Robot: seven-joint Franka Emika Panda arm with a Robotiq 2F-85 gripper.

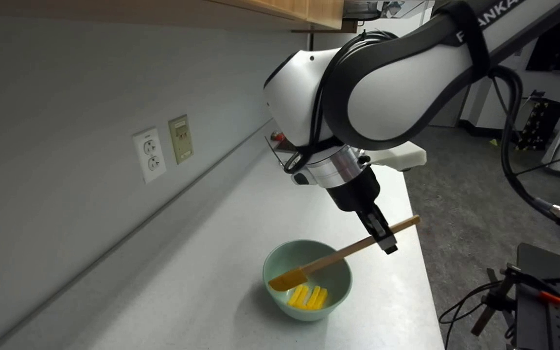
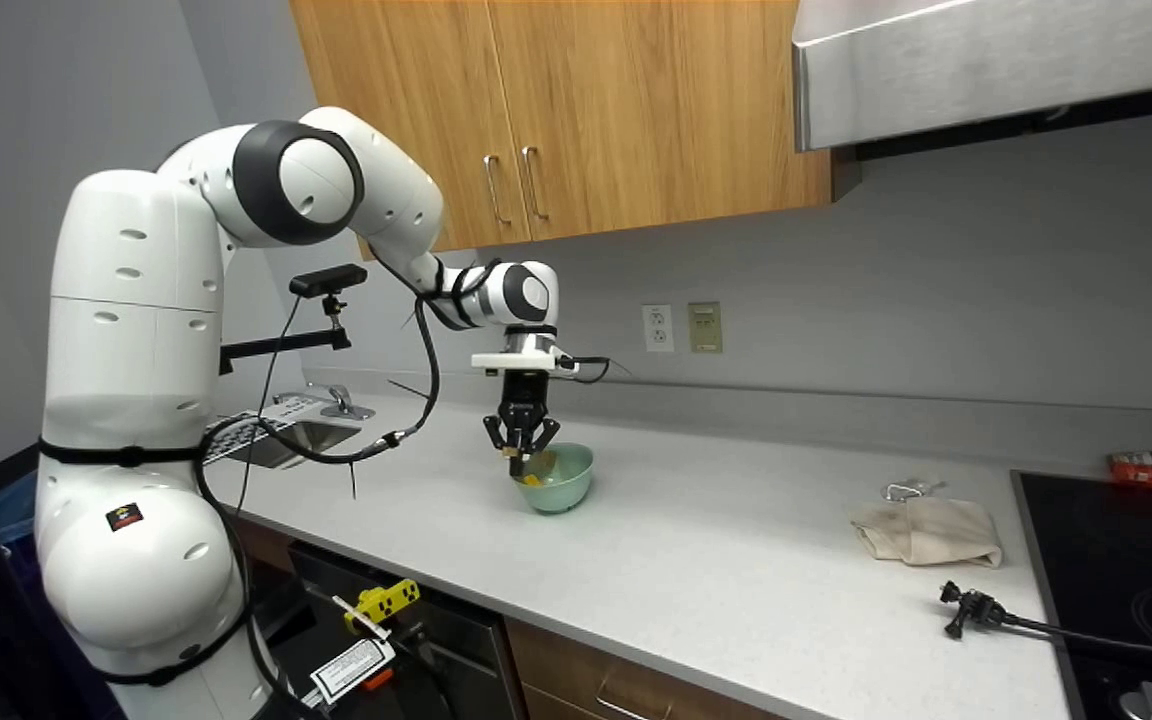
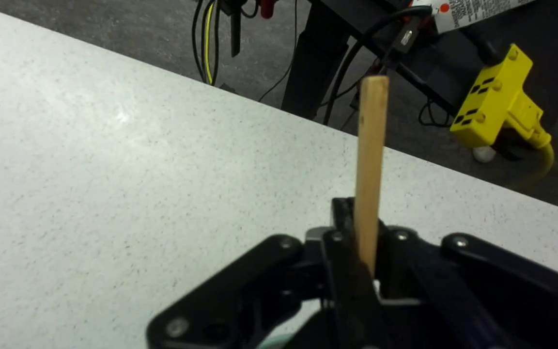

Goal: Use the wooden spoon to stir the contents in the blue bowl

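Observation:
In an exterior view, the wooden spoon (image 1: pixel 353 249) slants down from my gripper (image 1: pixel 390 243), its orange flat end inside the blue bowl (image 1: pixel 341 287). That end hovers just above or against the far inner wall; contact cannot be judged. The contents, several yellow pieces (image 1: pixel 308 297), lie on the bowl's floor beside it. Shut around the handle, the gripper (image 2: pixel 518 455) stands over the rim of the bowl (image 2: pixel 564 488) in an exterior view. From the wrist, the handle (image 3: pixel 371 160) sticks up between the jaws; a sliver of the bowl's rim (image 3: pixel 275 341) shows at the bottom.
The bowl stands on a white counter (image 1: pixel 187 291) between the wall (image 1: pixel 66 146) and the counter's open edge. A folded cloth (image 2: pixel 931 530), a black cooktop (image 2: pixel 1136 560) and a sink (image 2: pixel 306 440) lie farther off. Wooden cabinets (image 2: pixel 586 120) hang above.

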